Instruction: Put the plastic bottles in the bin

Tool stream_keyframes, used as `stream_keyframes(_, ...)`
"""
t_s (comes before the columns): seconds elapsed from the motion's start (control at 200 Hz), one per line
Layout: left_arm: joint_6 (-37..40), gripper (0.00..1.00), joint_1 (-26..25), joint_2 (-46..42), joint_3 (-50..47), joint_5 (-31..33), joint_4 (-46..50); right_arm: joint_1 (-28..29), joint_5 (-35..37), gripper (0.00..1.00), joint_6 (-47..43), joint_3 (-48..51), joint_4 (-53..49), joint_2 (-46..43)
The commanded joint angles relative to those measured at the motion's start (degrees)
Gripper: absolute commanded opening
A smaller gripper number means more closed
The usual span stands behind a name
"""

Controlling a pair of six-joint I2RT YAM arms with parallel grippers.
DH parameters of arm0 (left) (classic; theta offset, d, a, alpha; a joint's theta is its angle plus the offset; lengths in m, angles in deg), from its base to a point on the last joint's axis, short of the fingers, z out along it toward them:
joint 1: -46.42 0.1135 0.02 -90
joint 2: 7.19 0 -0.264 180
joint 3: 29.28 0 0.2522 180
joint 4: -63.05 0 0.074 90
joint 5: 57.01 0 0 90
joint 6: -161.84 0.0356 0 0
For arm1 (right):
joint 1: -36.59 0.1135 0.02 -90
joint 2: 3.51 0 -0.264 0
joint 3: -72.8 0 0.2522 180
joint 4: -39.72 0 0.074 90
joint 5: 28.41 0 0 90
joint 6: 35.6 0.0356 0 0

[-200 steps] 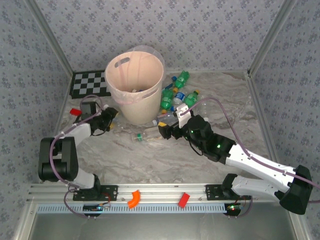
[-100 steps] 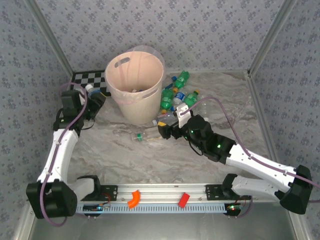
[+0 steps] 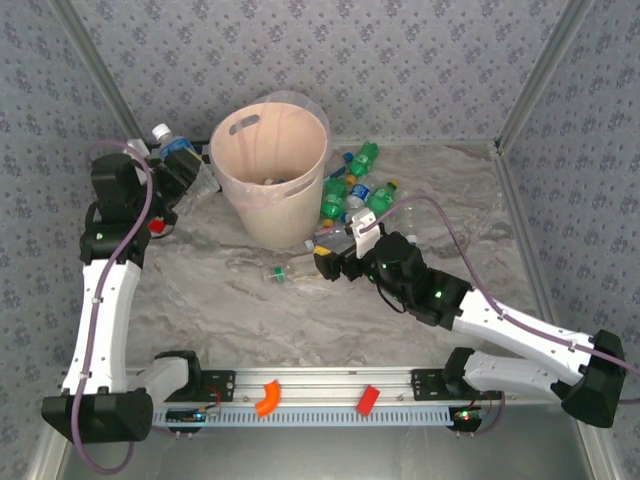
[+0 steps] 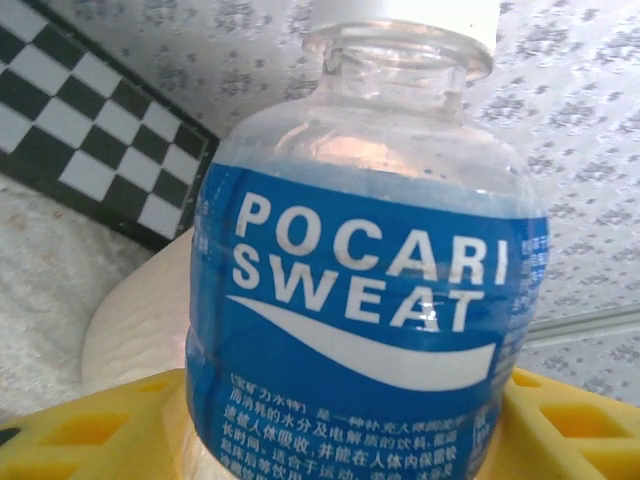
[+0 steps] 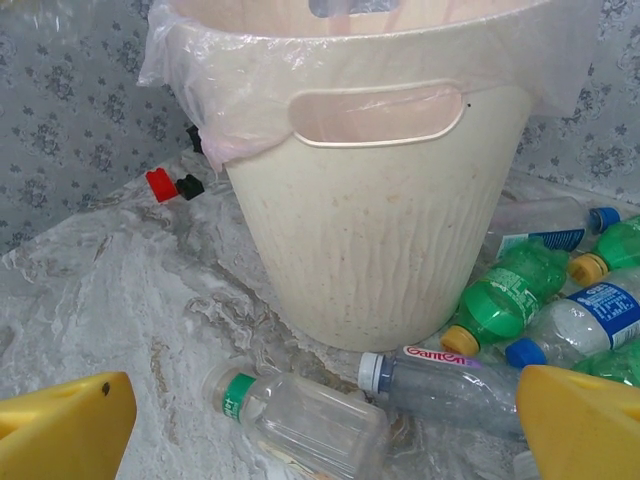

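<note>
My left gripper (image 3: 186, 168) is shut on a clear bottle with a blue Pocari Sweat label and white cap (image 3: 172, 145) (image 4: 370, 300), held up just left of the bin's rim. The bin (image 3: 275, 215) (image 5: 390, 240) is a big pale bucket with a clear liner. My right gripper (image 3: 325, 262) (image 5: 325, 428) is open, held well up in front of the bin, over a clear bottle with a green neck band (image 3: 290, 272) (image 5: 300, 420) lying on the table. A clear bottle with a blue collar (image 5: 450, 385) lies beside it. Several green and clear bottles (image 3: 345, 195) (image 5: 505, 295) are heaped right of the bin.
A checkerboard (image 4: 90, 150) lies at the back left, with a small red block (image 3: 157, 225) (image 5: 160, 184) and a black piece (image 5: 190, 185) near it. An orange block (image 3: 266, 397) and a red block (image 3: 368, 400) rest on the front rail. Patterned walls close three sides.
The left arm has lifted its bottle from the table beside the bin up and back to rim height at the left. The right arm has barely moved.
</note>
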Motion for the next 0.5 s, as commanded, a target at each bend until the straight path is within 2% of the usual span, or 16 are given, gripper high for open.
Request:
stream_keyframes(0.0, 0.88, 0.65, -2.13, 2.52, 5.13, -0.31, -0.8, 0.46, 2.0, 0.99, 0.67, -1.62, -0.16, -2.04)
stream_keyframes(0.495, 1.86, 0.65, -14.37, 21.01, 22.06, 0.98, -1.55, 1.25, 6.23, 1.0, 6.04, 2.41, -3.83, -7.61)
